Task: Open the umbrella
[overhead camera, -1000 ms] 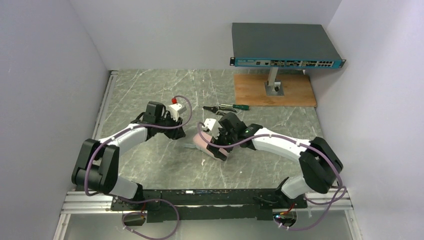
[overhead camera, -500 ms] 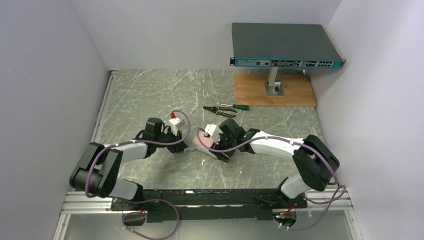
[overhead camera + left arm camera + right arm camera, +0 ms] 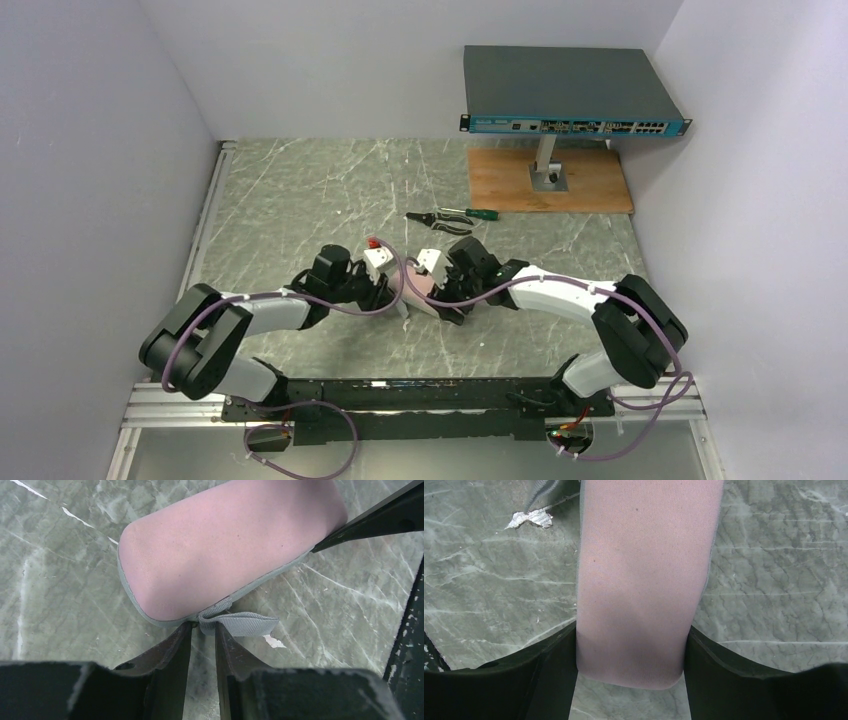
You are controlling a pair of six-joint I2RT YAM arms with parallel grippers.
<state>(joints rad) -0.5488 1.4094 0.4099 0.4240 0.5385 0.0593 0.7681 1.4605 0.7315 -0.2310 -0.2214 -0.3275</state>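
The umbrella [image 3: 418,290] lies closed on the table [image 3: 300,200], near the middle and between the two arms. It is a plump pink bundle edged in grey. Its long axis runs roughly left to right, with the left end a little farther from the bases.

The right gripper [image 3: 630,630] straddles the right part of the bundle. One finger presses on each long side, so it holds the umbrella [image 3: 644,580] across its width, close to that end.

The left gripper [image 3: 202,626] faces the long side of the umbrella near the rounded left end and is set across the long axis. Its fingers [image 3: 172,650] stand narrow, with only a thin slot between them. A grey loop [image 3: 240,623] sewn to that end sits right at the tips, its root at the mouth of the slot and its strap trailing to one side. The pictures do not show whether the tips pinch the loop or only touch it.

The coming move seems to turn on this placement. With the right gripper bracing the body, the left one is the arm placed to work the grey loop. The canopy is not yet spread, so the task looks to be at an early stage.
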